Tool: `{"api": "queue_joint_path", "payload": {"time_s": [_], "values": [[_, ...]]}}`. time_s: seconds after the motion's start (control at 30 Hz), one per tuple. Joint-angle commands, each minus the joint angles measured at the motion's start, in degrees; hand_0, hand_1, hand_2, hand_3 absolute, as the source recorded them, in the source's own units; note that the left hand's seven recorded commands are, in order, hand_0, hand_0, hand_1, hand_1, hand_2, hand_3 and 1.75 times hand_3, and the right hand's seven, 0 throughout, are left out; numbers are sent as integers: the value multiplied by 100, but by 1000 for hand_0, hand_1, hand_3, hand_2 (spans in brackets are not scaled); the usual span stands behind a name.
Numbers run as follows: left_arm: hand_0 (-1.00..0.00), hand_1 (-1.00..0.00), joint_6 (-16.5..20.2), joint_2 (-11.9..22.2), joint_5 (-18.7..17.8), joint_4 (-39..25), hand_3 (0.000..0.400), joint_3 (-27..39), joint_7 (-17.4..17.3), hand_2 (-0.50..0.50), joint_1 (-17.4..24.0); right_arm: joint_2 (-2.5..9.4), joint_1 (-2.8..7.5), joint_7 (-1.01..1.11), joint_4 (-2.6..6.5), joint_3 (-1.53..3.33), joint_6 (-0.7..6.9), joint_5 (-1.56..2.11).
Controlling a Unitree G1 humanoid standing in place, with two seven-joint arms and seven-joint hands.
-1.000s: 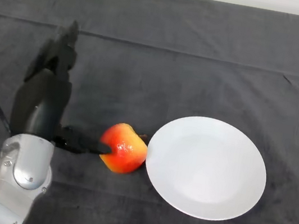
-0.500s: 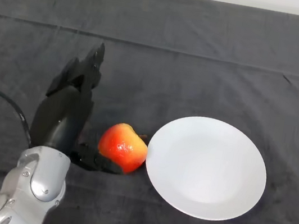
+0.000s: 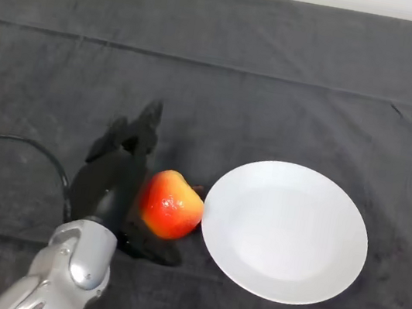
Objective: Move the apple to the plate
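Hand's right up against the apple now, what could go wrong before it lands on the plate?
1. The left hand flanks the apple with straight fingers, thumb beneath; it seems not yet gripped, so a lift may drop it or roll it away.
2. The apple sits against the plate rim, so a sideways push may shove the plate across the cloth rather than load it.

The apple (image 3: 172,205) is red, shading to orange-yellow along its top and right side, with a small pale glint. The plate (image 3: 285,231) is plain white, unpatterned. The robot hand (image 3: 112,179) is black, on a silver-grey arm (image 3: 71,274). The worktop (image 3: 280,80) wears a dark charcoal cloth.
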Motion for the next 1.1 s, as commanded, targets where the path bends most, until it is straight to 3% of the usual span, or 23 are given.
{"api": "queue_joint_path", "payload": {"time_s": [0.03,0.1,0.13,0.17,0.2,0.23,0.27,0.3,0.5,0.67,1.1], "values": [[0,0,-81,-39,-98,492,0,-215,94,0,-62,-132,96,-26,-38,-94,0,51],[0,0,-201,-71,-166,727,0,-290,142,0,-127,-133,95,-25,-36,-94,0,52],[-63,0,-258,-83,-206,844,25,-325,157,-31,-165,-134,95,-25,-35,-94,0,52],[-631,0,-309,-91,-246,948,253,-353,165,-316,-204,-134,95,-24,-34,-94,1,52],[-1000,-20,-354,-95,-284,1038,400,-375,168,-490,-239,-135,94,-24,-33,-94,1,52],[-1000,-443,-399,-98,-325,1124,400,-396,168,-278,-273,-136,94,-23,-32,-94,1,53],[-1000,-612,-436,-98,-360,1192,400,-411,168,-194,-299,-136,94,-23,-31,-94,1,53],[-1000,-1000,-481,-98,-399,1266,400,-427,167,0,-326,-137,93,-22,-30,-94,1,53],[-1000,-1000,-795,-109,-597,1720,400,-492,203,0,-452,-141,91,-18,-22,-95,2,54],[-1000,-1000,-711,-68,-732,1658,400,-477,145,0,-561,-143,89,-15,-16,-95,3,55],[-1000,-1000,-56,372,-664,105,400,-99,121,0,-421,-143,88,-13,-13,-94,1,55]]}}
